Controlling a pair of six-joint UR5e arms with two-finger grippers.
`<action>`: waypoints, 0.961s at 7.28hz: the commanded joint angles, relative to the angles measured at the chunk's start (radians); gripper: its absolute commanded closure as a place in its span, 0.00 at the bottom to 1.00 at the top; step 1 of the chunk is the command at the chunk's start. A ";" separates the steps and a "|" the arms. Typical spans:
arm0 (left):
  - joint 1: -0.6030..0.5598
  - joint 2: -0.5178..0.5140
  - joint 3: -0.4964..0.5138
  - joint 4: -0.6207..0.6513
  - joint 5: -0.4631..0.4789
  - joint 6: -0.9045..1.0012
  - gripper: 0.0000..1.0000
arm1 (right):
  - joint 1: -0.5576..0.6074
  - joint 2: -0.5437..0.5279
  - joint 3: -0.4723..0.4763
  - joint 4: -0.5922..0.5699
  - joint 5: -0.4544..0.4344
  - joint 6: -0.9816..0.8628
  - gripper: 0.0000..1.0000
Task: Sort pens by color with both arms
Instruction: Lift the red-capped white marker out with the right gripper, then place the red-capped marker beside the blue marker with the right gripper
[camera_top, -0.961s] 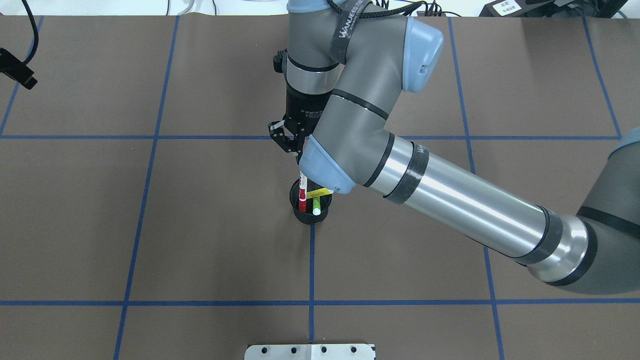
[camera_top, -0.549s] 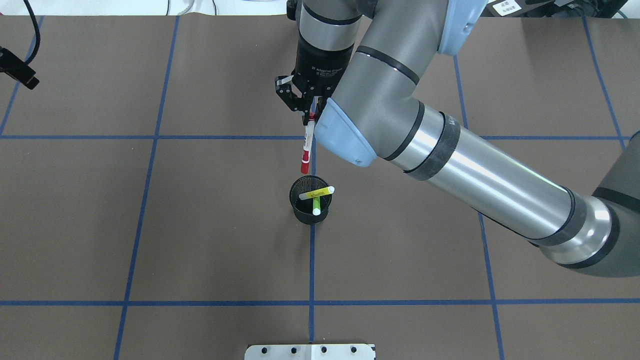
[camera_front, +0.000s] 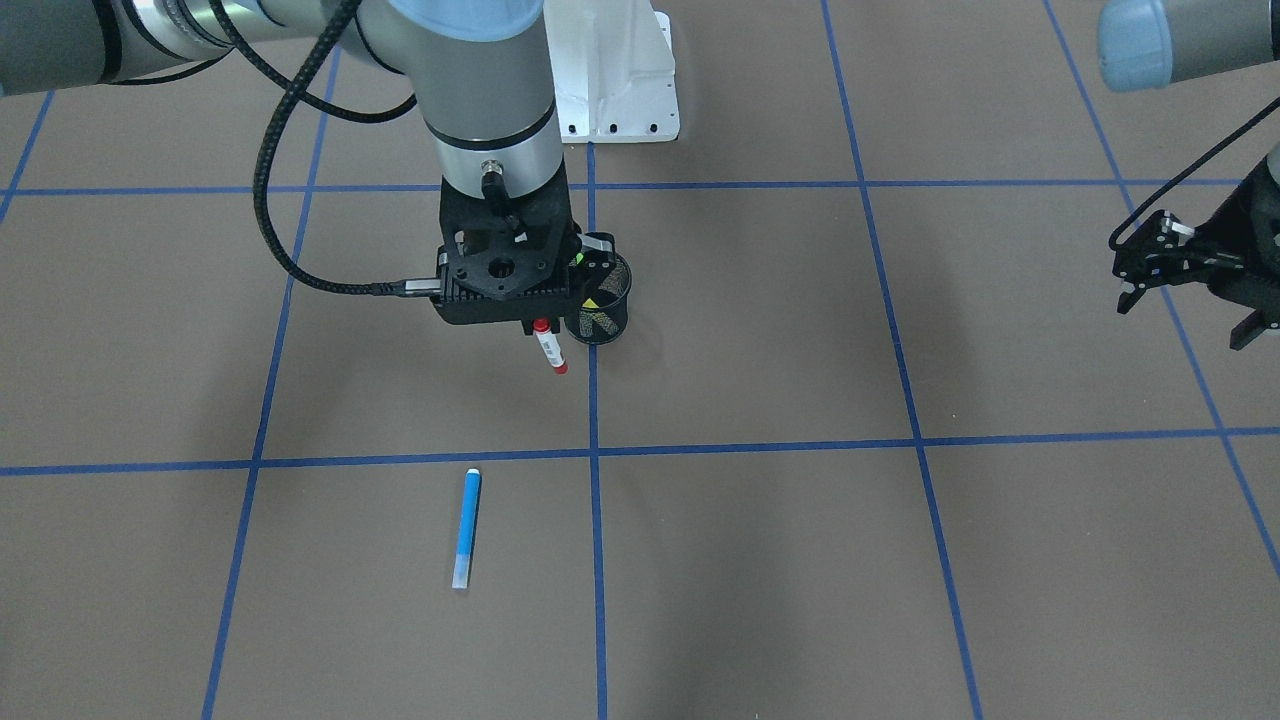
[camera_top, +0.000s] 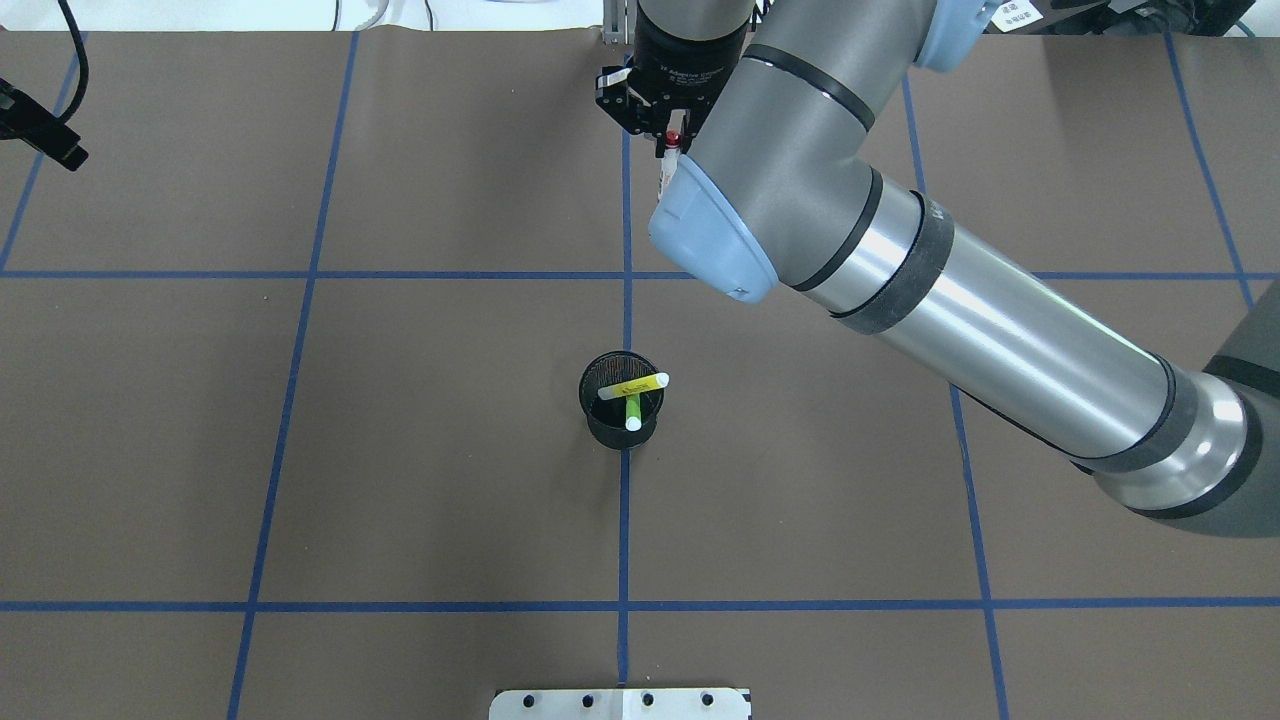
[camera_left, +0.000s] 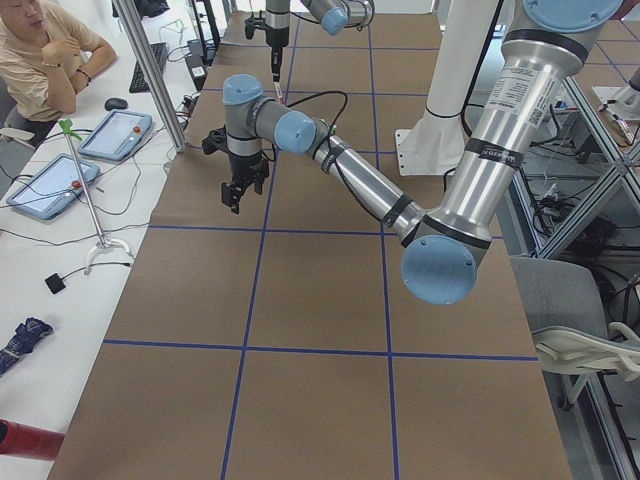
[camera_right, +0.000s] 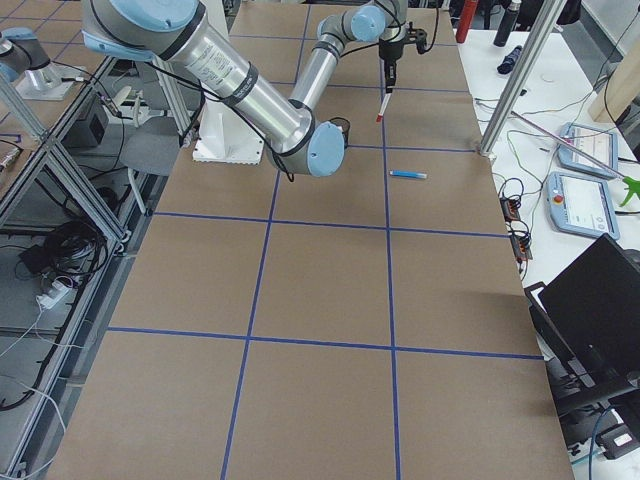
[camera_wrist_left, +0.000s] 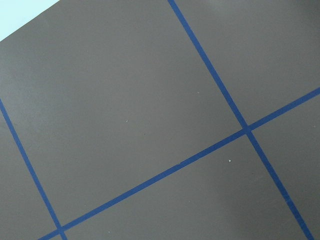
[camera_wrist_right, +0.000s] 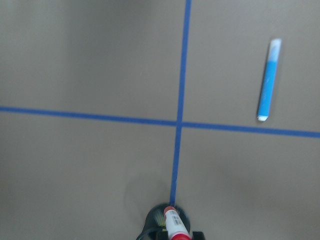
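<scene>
My right gripper (camera_top: 668, 130) hangs high over the table's far middle, shut on the white-barrelled pen with red ends (camera_top: 667, 168), which points down. From the front, that pen (camera_front: 550, 350) sticks out below the right gripper (camera_front: 540, 322), beside the black mesh cup (camera_front: 600, 318). A yellow pen (camera_top: 633, 385) and a lime green pen (camera_top: 632, 410) stand in the cup (camera_top: 603, 434). A blue pen (camera_front: 466, 527) lies flat on the mat, apart from the cup. My left gripper (camera_front: 1185, 315) hovers open and holds nothing, far off at the table's left side.
Blue tape lines (camera_top: 622, 520) divide the brown mat into squares. The white pedestal base (camera_front: 615, 90) stands on the near side of the cup. A person (camera_left: 40, 50) sits at a side desk with tablets (camera_left: 50, 185) beyond the far edge.
The right gripper has lifted the red-ended pen out of the cup and carried it up and toward the far edge. The yellow and green pens stayed in the cup.
</scene>
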 joint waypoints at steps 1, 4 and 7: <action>0.001 -0.003 0.014 -0.029 0.002 0.002 0.00 | -0.016 -0.069 -0.001 0.125 -0.199 0.052 1.00; 0.004 -0.003 0.061 -0.074 0.002 0.002 0.00 | -0.152 -0.124 -0.107 0.364 -0.543 0.241 1.00; 0.005 -0.005 0.196 -0.230 0.000 -0.001 0.00 | -0.235 -0.120 -0.275 0.528 -0.895 0.329 1.00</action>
